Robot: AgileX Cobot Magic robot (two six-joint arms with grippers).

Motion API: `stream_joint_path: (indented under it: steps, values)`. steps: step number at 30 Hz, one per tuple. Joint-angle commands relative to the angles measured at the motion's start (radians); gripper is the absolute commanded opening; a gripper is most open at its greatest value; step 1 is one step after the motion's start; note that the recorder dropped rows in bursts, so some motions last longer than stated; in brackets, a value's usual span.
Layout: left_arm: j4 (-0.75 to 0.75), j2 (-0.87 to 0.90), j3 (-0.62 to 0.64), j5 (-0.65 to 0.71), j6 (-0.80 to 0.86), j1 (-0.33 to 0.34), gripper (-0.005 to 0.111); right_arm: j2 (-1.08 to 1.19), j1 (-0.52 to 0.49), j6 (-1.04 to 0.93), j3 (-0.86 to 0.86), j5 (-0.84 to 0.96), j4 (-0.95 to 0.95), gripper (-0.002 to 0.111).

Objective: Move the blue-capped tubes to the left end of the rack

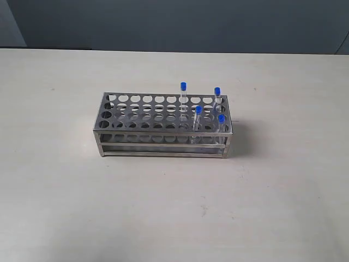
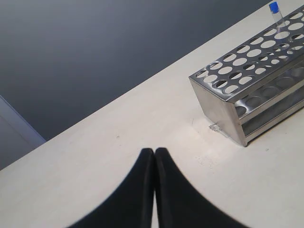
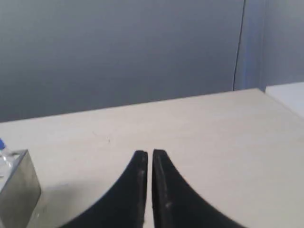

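The steel rack (image 1: 163,126) stands mid-table, its long side facing the exterior view. Several blue-capped tubes stand upright in holes at its right end: one at the back (image 1: 184,94), one at the back right (image 1: 217,98), one in front (image 1: 198,119), one at the front right corner (image 1: 221,126). Neither gripper shows in the exterior view. In the left wrist view my left gripper (image 2: 155,151) is shut and empty above bare table, short of the rack's left end (image 2: 223,107); one tube (image 2: 275,11) shows far off. My right gripper (image 3: 147,153) is shut and empty, with the rack's corner (image 3: 16,187) off to its side.
The pale table (image 1: 163,207) runs to a dark grey wall (image 1: 174,22) behind it. A white surface (image 3: 289,95) shows past the table's edge in the right wrist view.
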Motion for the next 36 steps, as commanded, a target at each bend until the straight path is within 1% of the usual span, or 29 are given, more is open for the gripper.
stream_joint_path:
  steps: [1, 4, 6, 7, 8, 9, 10, 12, 27, 36]
  values:
    - [-0.004, 0.003, -0.005, -0.005, -0.005, -0.004, 0.001, -0.005, -0.006, 0.021, 0.001, -0.204, 0.047, 0.005]
    - [-0.004, 0.003, -0.005, -0.005, -0.005, -0.004, 0.001, -0.005, -0.006, 0.11, 0.001, -0.307, 0.194, 0.005]
    - [-0.004, 0.003, -0.005, -0.005, -0.005, -0.004, 0.001, -0.005, -0.006, 0.113, 0.001, -0.374, 0.295, 0.005]
    - [-0.004, 0.003, -0.005, -0.005, -0.005, -0.004, 0.001, -0.005, -0.006, 0.113, 0.001, -0.388, 0.316, 0.005]
    - [-0.004, 0.003, -0.005, -0.005, -0.005, -0.004, 0.001, -0.005, -0.006, 0.156, 0.001, -0.397, 0.341, 0.005]
    - [-0.004, 0.003, -0.005, -0.005, -0.005, -0.004, 0.001, -0.005, -0.004, 0.221, 0.001, -0.395, 0.355, 0.005]
    - [-0.004, 0.003, -0.005, -0.005, -0.005, -0.004, 0.001, -0.005, -0.004, 0.424, 0.001, -0.389, 0.359, 0.005]
    - [-0.004, 0.003, -0.005, -0.005, -0.005, -0.004, 0.001, -0.005, -0.004, 0.554, 0.001, -0.389, 0.358, 0.005]
    - [-0.002, 0.003, -0.005, -0.007, -0.005, -0.004, 0.001, -0.005, -0.004, 0.609, 0.001, -0.393, 0.358, 0.005]
    - [-0.002, 0.003, -0.005, -0.007, -0.005, -0.004, 0.001, -0.005, -0.004, 0.609, 0.001, -0.398, 0.37, 0.005]
